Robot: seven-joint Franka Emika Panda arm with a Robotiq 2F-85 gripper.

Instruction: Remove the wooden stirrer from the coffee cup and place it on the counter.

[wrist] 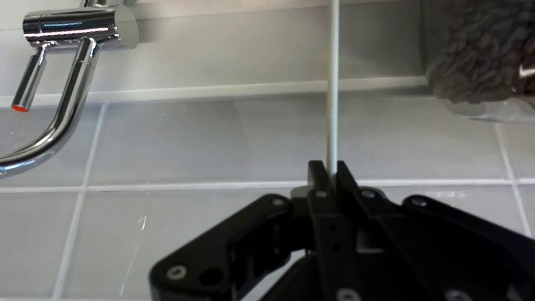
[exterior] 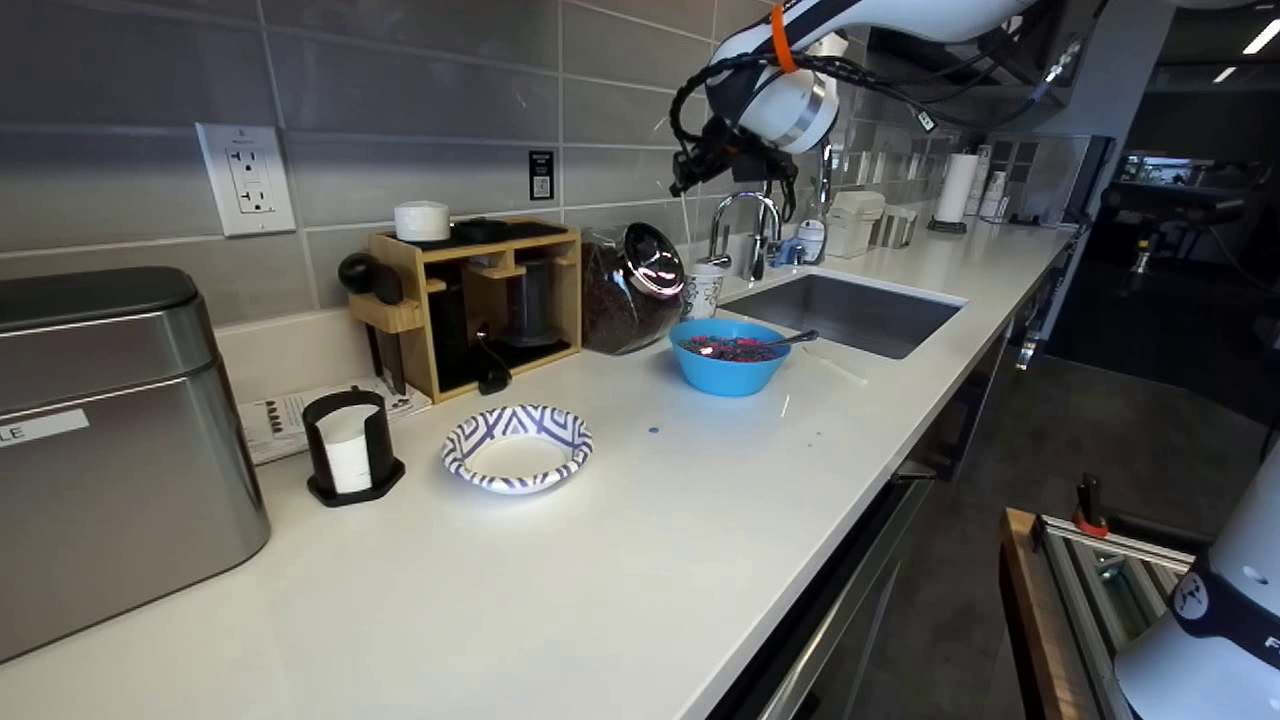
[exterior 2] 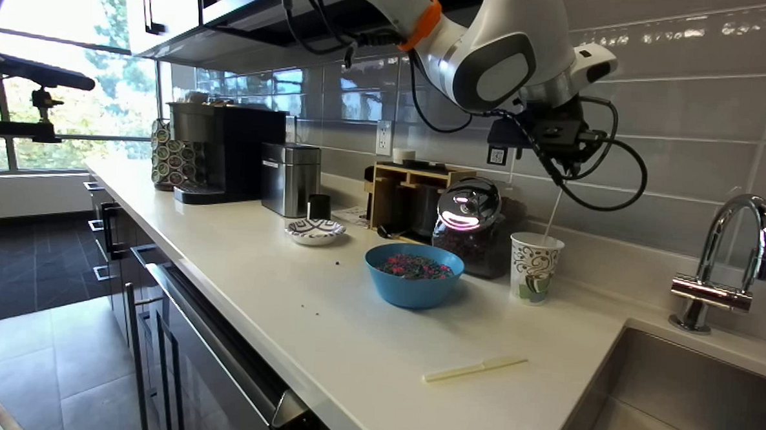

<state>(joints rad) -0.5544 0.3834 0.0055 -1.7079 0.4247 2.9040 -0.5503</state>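
The coffee cup [exterior 2: 536,270] is a white paper cup with a swirl pattern, upright on the off-white counter [exterior 2: 328,296] near the wall; it also shows in an exterior view [exterior: 703,292]. The stirrer [exterior 2: 554,209] is a thin pale stick, slightly tilted, with its lower end at the cup's opening. How deep it reaches inside is hidden. My gripper [wrist: 333,169] is above the cup, its fingertips shut on the upper end of the stirrer [wrist: 333,83]. The cup is out of the wrist view.
A blue bowl [exterior 2: 412,284] with coloured bits stands beside the cup, a glass jar [exterior 2: 476,235] behind it. A pale plastic knife [exterior 2: 473,369] lies before the sink [exterior 2: 686,383]. The faucet [exterior 2: 703,281] rises beside the cup. A patterned paper bowl [exterior: 517,450] sits farther along.
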